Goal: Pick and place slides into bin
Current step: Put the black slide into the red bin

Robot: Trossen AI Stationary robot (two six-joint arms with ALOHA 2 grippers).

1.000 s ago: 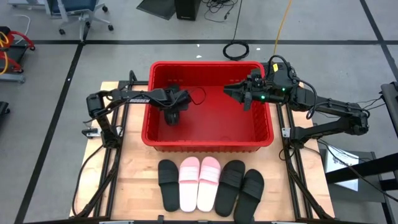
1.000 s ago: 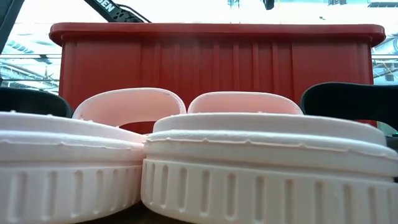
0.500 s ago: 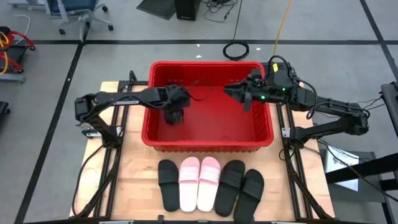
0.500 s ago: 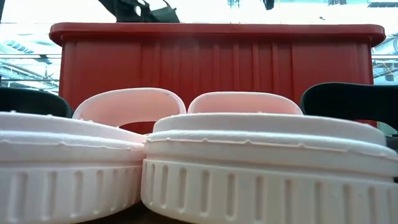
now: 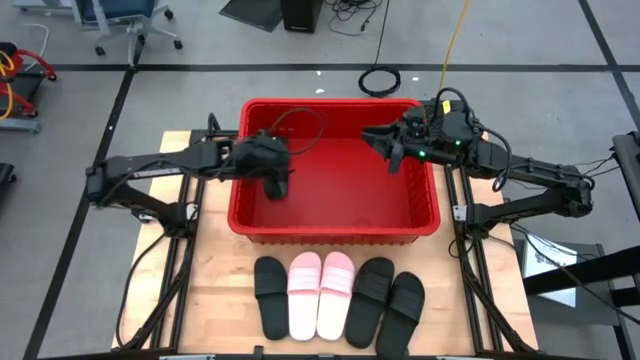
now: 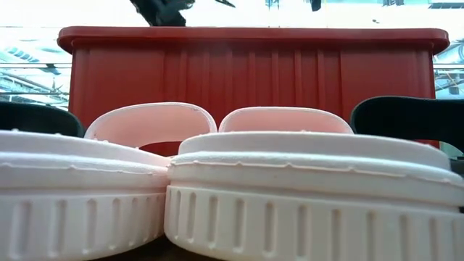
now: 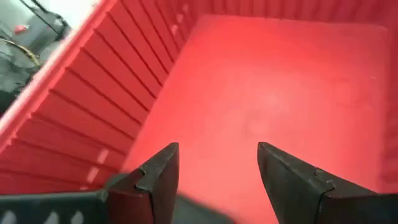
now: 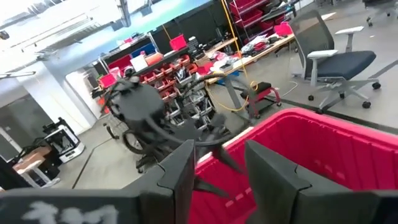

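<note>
The red bin [image 5: 335,232] stands at the middle of the table; a black slide on its floor shows partly in the left wrist view [image 7: 280,74]. Five slides lie soles down in a row on the table in front of it: a black one [image 5: 270,297], two pale pink ones [image 5: 303,295] [image 5: 337,290] and two black ones [image 5: 370,297] [image 5: 405,310]. A sixth slide is the one in the bin. My left gripper [image 5: 277,185] is open and empty, pointing down over the bin's left part. My right gripper [image 5: 380,145] is open and empty above the bin's far right part, pointing toward the table's left.
The low view shows the pink slides [image 6: 312,196] close in front and the bin's near wall [image 6: 254,72] behind them. Bare wooden table [image 5: 215,290] lies left of the slides. A cable coil lies on the floor behind the bin.
My left arm's elbow has swung out toward the table's left edge, while its gripper has stayed over the bin's left part, shifting slightly left and toward the far edge. The slides have not moved.
</note>
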